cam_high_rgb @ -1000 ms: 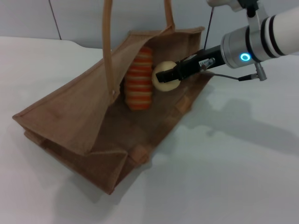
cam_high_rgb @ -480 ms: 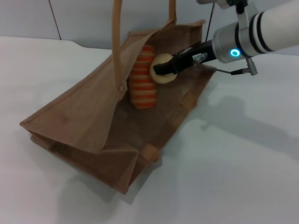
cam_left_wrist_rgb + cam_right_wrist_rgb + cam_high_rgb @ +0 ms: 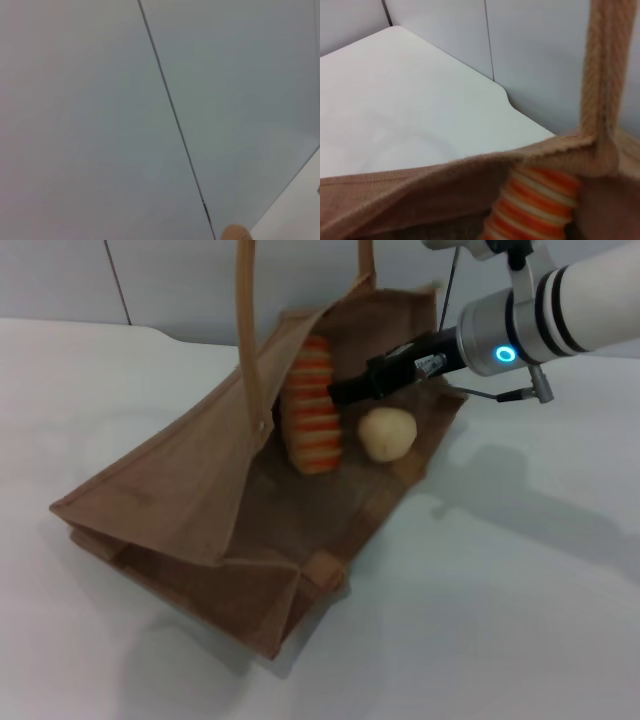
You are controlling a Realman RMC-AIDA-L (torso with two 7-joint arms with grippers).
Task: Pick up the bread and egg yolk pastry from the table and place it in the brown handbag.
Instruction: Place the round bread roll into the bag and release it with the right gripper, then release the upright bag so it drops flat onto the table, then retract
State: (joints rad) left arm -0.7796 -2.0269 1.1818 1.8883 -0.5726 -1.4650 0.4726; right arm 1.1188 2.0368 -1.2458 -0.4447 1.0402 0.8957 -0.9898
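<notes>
The brown handbag (image 3: 170, 490) lies on its side on the white table, mouth facing me, its two tan handles (image 3: 250, 330) rising out of the top of the head view. The orange-striped bread (image 3: 312, 405) rests inside it against the far wall. The egg yolk pastry (image 3: 387, 433) lies loose on the bag's inner side just right of the bread. My right gripper (image 3: 342, 395) is open and empty inside the bag's mouth, just above the pastry. The right wrist view shows the bread (image 3: 535, 205), the bag's rim (image 3: 445, 170) and one handle (image 3: 605, 75). My left gripper is out of view.
The white table (image 3: 520, 590) spreads around the bag, with its far edge against a grey wall (image 3: 170, 280). The left wrist view shows only the wall and a small tan tip (image 3: 235, 233) at its edge.
The pastry has left my right gripper and dropped onto the bag's inner side beside the bread. The gripper has stayed over the bag's mouth, and the bag has shifted slightly.
</notes>
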